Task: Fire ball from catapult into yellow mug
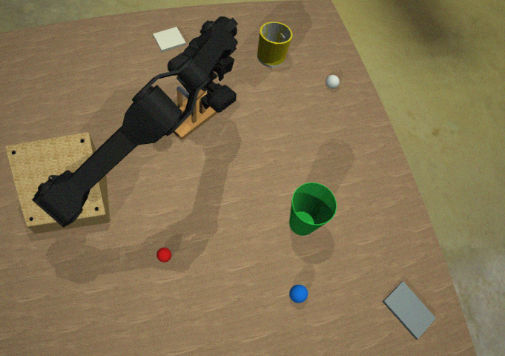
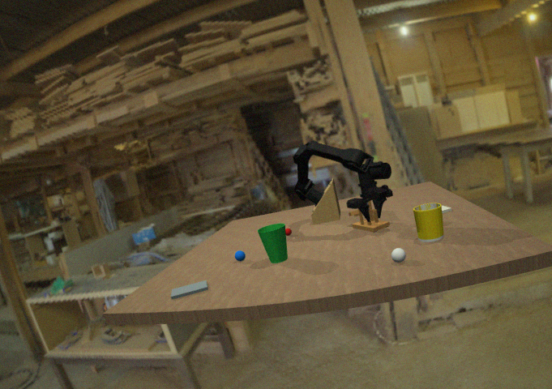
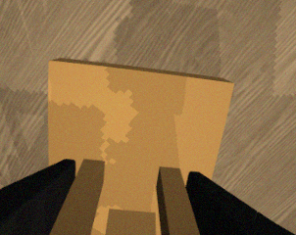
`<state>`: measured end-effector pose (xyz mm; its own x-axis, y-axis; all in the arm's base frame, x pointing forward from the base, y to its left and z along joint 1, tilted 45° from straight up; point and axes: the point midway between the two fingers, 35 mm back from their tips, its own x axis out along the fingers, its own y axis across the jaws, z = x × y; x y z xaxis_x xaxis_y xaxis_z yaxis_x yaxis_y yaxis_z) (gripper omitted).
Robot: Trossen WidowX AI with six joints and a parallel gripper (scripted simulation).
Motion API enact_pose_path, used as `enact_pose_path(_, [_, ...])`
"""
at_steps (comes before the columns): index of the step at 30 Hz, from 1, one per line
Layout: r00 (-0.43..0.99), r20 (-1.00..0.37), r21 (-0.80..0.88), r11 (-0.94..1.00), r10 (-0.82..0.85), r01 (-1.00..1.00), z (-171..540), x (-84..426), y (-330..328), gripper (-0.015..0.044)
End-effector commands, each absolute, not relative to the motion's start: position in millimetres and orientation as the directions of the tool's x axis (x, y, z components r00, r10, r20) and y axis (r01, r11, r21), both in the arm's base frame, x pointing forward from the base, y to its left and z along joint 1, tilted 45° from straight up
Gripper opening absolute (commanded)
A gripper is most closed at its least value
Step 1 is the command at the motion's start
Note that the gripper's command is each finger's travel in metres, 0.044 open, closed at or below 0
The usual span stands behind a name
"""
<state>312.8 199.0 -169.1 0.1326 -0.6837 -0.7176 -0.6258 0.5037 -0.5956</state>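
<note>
The orange wooden catapult (image 1: 182, 129) (image 2: 370, 226) (image 3: 138, 98) stands on the table under my arm. My gripper (image 2: 374, 220) (image 3: 131, 175) points down over it and is shut on the catapult's upright posts, one black finger against each outer side. The catapult's throwing arm is mostly hidden by my arm. The yellow mug (image 1: 273, 52) (image 2: 429, 224) stands upright beyond the catapult. Three balls lie on the table, away from the gripper: a red ball (image 1: 164, 254) (image 2: 288, 232), a blue ball (image 1: 298, 294) (image 2: 239, 255) and a white ball (image 1: 332, 81) (image 2: 398, 254).
A green cup (image 1: 303, 227) (image 2: 275, 245) stands upright between the catapult and the blue ball. A grey slab (image 1: 408, 310) (image 2: 189, 289) lies near the table edge. A pale tile (image 1: 169, 38) (image 2: 446, 209) lies at the far side. A wooden wedge block (image 1: 51, 157) (image 2: 328, 210) stands by the arm's base.
</note>
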Motion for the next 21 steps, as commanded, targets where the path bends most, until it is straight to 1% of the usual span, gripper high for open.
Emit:
enact_pose_path(1, [0.134, -0.719, -0.596, 0.504, -0.683, -0.625, -168.1, 312.8, 200.2, 0.0])
enact_pose_path(5, [0.134, -0.719, -0.596, 0.504, -0.683, -0.625, -168.1, 312.8, 200.2, 0.0])
enact_pose_path(21, [0.134, -0.719, -0.595, 0.505, -0.682, -0.626, -162.3, 312.6, 207.1, 0.042])
